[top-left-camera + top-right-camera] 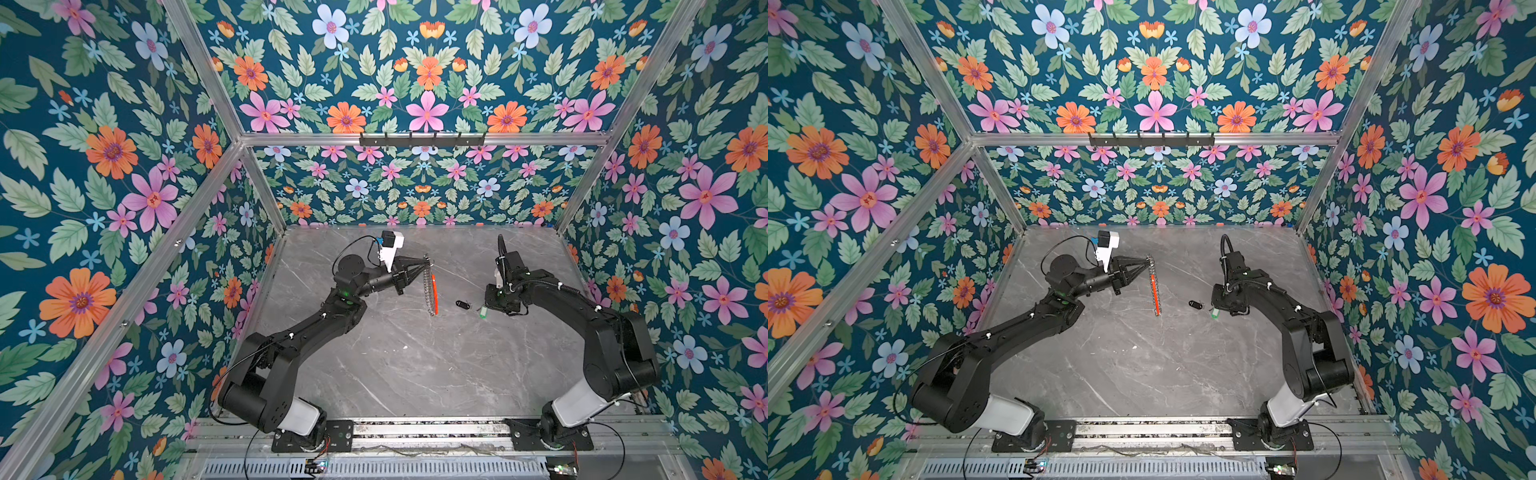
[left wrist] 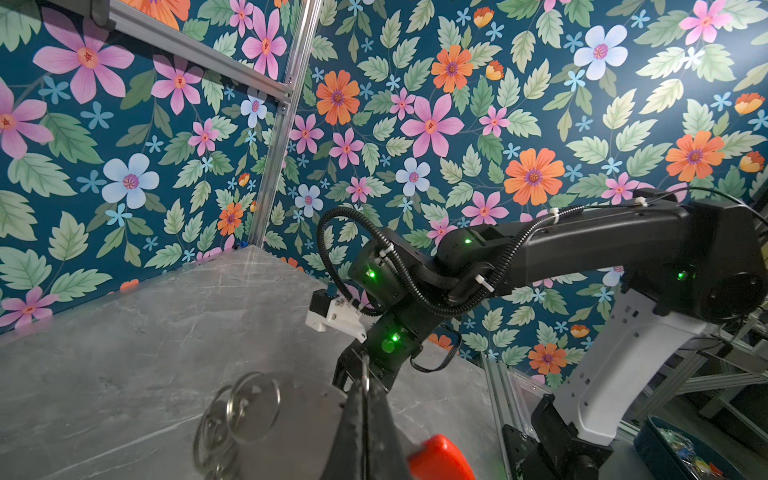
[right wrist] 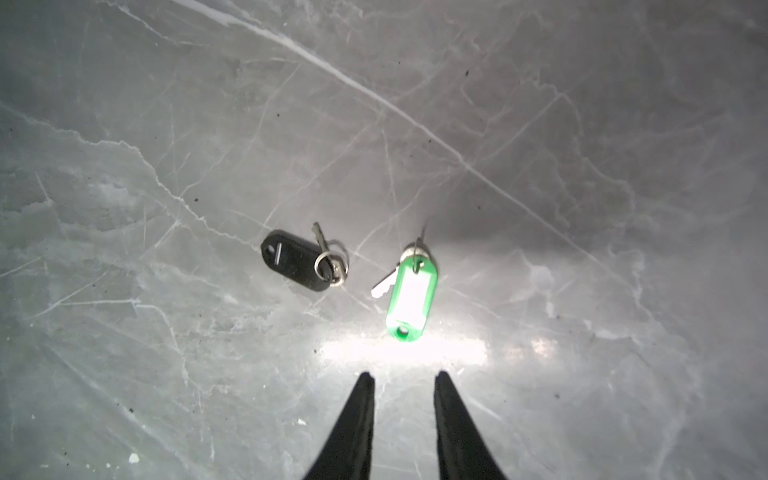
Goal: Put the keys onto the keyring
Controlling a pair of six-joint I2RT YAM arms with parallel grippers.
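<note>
My left gripper (image 1: 427, 261) is shut on the top edge of the keyring (image 1: 432, 291), which hangs edge-on over the table's middle in both top views (image 1: 1154, 291). In the left wrist view the shut fingers (image 2: 365, 415) pinch its grey plate (image 2: 307, 419), with the red section (image 2: 440, 461) and split rings (image 2: 249, 407) on either side. Two keys lie flat on the table to the right, one with a black fob (image 3: 297, 266) (image 1: 462, 304) and one with a green tag (image 3: 409, 295) (image 1: 483, 311). My right gripper (image 3: 404, 376) hangs open just short of the green tag, holding nothing.
The grey marble table (image 1: 415, 365) is walled by floral panels on three sides. A black hook rail (image 1: 422, 139) runs along the back wall. The arm bases sit on a metal rail (image 1: 428, 428) at the front edge. A blue bin (image 2: 685, 453) stands beyond the table.
</note>
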